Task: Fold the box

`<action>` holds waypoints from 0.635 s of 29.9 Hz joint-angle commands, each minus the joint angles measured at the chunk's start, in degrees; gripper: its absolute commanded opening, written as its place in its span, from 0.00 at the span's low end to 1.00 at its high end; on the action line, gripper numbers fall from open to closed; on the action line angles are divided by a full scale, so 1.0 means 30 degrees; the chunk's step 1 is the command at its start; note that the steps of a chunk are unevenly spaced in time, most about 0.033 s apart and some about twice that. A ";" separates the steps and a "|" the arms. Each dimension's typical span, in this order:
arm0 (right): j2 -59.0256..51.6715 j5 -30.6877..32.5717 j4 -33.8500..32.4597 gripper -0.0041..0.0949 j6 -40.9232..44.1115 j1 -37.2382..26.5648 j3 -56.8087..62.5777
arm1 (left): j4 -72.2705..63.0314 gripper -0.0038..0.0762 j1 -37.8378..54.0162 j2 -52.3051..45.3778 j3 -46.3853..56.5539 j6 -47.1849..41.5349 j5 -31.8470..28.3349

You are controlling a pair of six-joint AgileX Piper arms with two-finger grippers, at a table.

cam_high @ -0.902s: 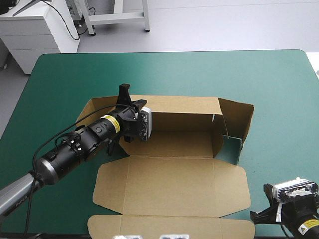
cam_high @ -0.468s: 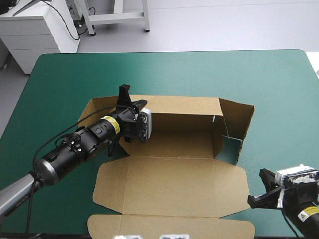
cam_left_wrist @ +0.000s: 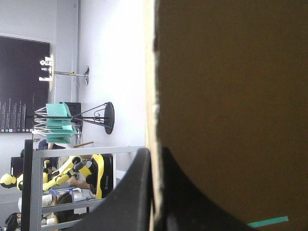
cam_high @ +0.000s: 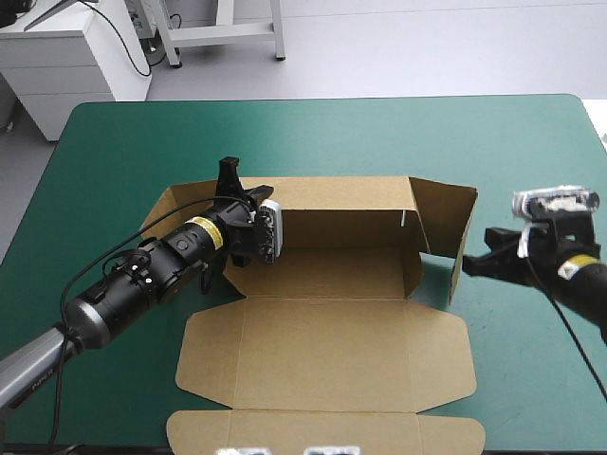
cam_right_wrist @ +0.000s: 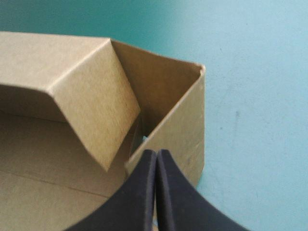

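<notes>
Left tool (cam_left_wrist: 154, 151) clamps box (cam_high: 332, 284) back wall; right tool (cam_right_wrist: 156, 152) closed, empty, beside box's right end; risk: skewed push buckles board.

The left gripper (cam_high: 245, 182) and its arm cover part of the box's (cam_high: 332, 275) end wall toward the table's (cam_high: 114, 142) left edge. In the left wrist view the board runs out of frame. The right gripper (cam_right_wrist: 156, 154) is just beside the opposite wall.

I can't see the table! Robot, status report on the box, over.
Left gripper shut on the box, far wall. Right gripper shut, empty, by right end flap. Lid flat. Nothing blocking.
</notes>
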 commanded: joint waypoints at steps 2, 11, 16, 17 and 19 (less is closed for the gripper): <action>0.3477 -0.0305 0.0388 0.03 0.0056 0.0006 -0.3604 | -0.0111 0.04 0.0086 -0.0360 -0.0389 -0.0145 0.1433; 0.9160 0.1927 0.0388 0.03 0.0548 0.0006 -0.9896 | -0.0111 0.04 0.0086 -0.0112 -0.0389 -0.0145 0.1557; 1.1798 0.3511 0.0313 0.03 0.1188 0.0006 -1.2959 | -0.0111 0.04 0.0086 0.0136 -0.0389 -0.0145 0.1557; 1.2269 0.3781 0.0238 0.03 0.1339 0.0006 -1.3409 | -0.0111 0.04 0.0086 0.0185 -0.0389 -0.0145 0.1557; 1.3068 0.4313 0.0238 0.03 0.1462 0.0006 -1.4115 | -0.0111 0.04 0.0086 0.0256 -0.0389 -0.0145 0.1557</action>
